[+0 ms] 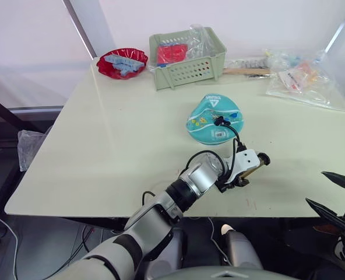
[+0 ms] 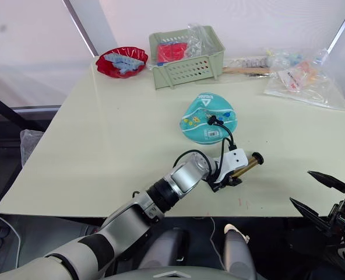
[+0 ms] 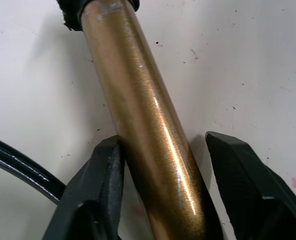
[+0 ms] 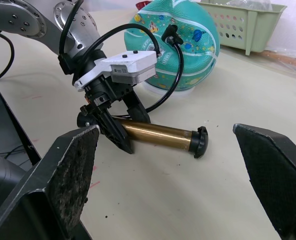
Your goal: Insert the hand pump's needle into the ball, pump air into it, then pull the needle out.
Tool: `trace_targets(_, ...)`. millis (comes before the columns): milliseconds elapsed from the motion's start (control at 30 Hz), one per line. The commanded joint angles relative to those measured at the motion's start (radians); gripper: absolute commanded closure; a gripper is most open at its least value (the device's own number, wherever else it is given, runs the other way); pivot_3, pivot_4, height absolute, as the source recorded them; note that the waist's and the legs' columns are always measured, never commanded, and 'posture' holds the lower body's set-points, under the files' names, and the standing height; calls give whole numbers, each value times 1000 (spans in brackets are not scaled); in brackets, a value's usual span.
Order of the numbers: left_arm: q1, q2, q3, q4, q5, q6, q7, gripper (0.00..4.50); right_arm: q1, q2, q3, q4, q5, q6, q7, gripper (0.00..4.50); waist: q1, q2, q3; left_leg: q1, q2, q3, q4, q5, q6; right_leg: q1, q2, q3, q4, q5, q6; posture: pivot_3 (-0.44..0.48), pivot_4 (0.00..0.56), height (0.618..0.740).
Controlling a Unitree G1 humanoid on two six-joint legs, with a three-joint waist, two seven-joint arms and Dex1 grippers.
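Note:
The teal ball (image 1: 210, 123) sits right of the table's middle. The hand pump (image 4: 155, 134) lies flat between the ball and the table's front edge, a brass cylinder with a black cap (image 4: 199, 141) at one end. Its black hose (image 4: 174, 75) loops up to a black fitting (image 1: 221, 121) pressed against the top of the ball; the needle itself is hidden. My left gripper (image 1: 238, 178) straddles the cylinder, half open, one finger (image 3: 100, 170) touching the brass and the other standing slightly off it. My right gripper (image 1: 316, 188) hangs open off the front edge, right of the pump.
A green basket (image 1: 187, 64) holding a red item stands at the back. A red bowl (image 1: 122, 63) is to its left. Clear plastic bags (image 1: 303, 79) and a wooden-handled tool (image 1: 245, 71) lie at the back right. The table's front edge (image 1: 161, 214) runs just behind my left gripper.

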Motion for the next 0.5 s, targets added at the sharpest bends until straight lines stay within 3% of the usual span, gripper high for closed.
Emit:
trace_targets(33, 17, 42, 5, -68, 8, -60, -46, 3229, 4, 20, 4, -41, 15, 6, -21, 0, 0, 0, 0, 0, 0, 0, 0, 0, 0, 0, 0, 0, 0, 0, 0, 0, 150, 737)
trace_targets(67, 23, 54, 13, -87, 0, -69, -56, 3459, 3, 26, 7, -45, 9, 4, -31, 0, -1, 1, 0, 0, 0, 0, 0, 0, 0, 0, 0, 0, 0, 0, 0, 0, 150, 737)
trace_targets(233, 47, 108, 56, -147, -37, -128, -114, 3459, 9, 46, 23, -84, 10, 39, -79, 0, -1, 4, -2, 0, 1, 0, 0, 0, 0, 0, 0, 0, 0, 0, -1, 0, 150, 737)
trace_targets(500, 134, 169, 134, -293, -108, -204, -182, 3459, -31, 109, 72, -227, 91, 238, -318, 0, 0, 6, -3, 0, 0, 0, 0, 0, 0, -1, -1, 1, 0, 2, -5, 0, 150, 737)
